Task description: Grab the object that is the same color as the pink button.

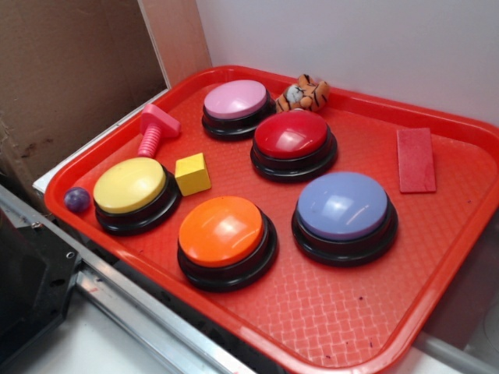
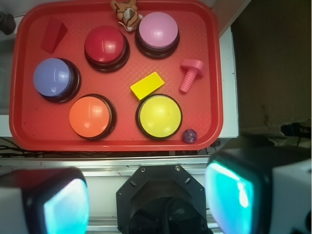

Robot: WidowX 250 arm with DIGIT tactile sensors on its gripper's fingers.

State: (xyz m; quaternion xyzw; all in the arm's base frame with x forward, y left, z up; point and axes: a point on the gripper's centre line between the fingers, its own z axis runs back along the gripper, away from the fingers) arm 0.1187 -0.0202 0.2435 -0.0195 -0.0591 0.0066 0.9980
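The object, a small hot-pink toy bolt (image 1: 153,129) (image 2: 189,74), lies on the red tray (image 1: 327,312) (image 2: 29,131) near its left rim in the exterior view, between the pink button (image 1: 235,107) (image 2: 157,32) and the yellow button (image 1: 131,191) (image 2: 159,116). In the wrist view my gripper (image 2: 148,202) hangs high above the near side, off the tray over the robot base (image 2: 158,195). Its two pads (image 2: 229,192) stand wide apart with nothing between them. The gripper does not show in the exterior view.
On the tray also stand a red button (image 1: 292,142), a lavender-blue button (image 1: 343,212) and an orange button (image 1: 224,238). A yellow cube (image 1: 192,173), a flat red block (image 1: 415,158), a small tiger toy (image 1: 304,93) and a purple ball (image 1: 77,199) lie around them. A cardboard wall (image 1: 70,70) rises at left.
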